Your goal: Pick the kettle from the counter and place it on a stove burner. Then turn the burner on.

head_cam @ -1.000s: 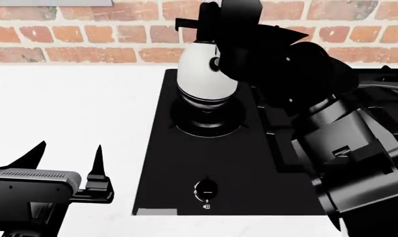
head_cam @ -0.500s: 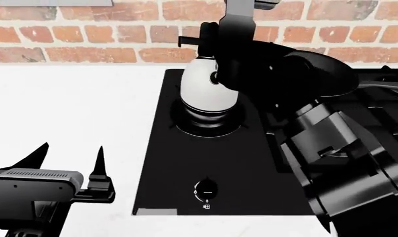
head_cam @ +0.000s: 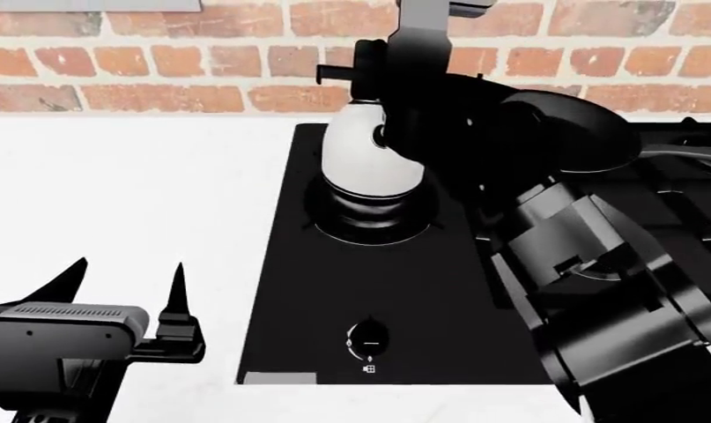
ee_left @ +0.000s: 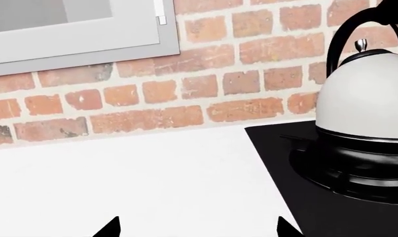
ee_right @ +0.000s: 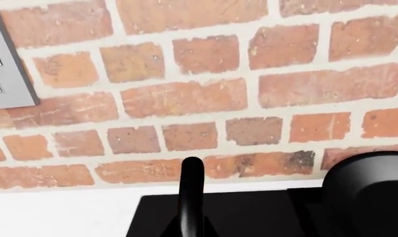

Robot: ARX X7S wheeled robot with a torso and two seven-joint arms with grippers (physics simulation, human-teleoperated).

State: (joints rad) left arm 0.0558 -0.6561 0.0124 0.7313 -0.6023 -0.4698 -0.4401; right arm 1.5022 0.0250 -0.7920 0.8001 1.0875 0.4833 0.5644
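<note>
Since the kettle (head_cam: 371, 163) already sits on the burner (head_cam: 373, 225), only the knob (head_cam: 369, 336) remains. Kettle looks rigid, smooth, top-heavy; take it by the arched handle (ee_left: 340, 39). Right gripper at handle, state can't tell. Left gripper (head_cam: 126, 291) spread, empty, over worktop (head_cam: 132, 185).

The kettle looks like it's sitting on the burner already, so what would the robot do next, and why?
Probably lift the right arm clear. The kettle rests on the stove burner, and the knob in front still needs turning.
</note>
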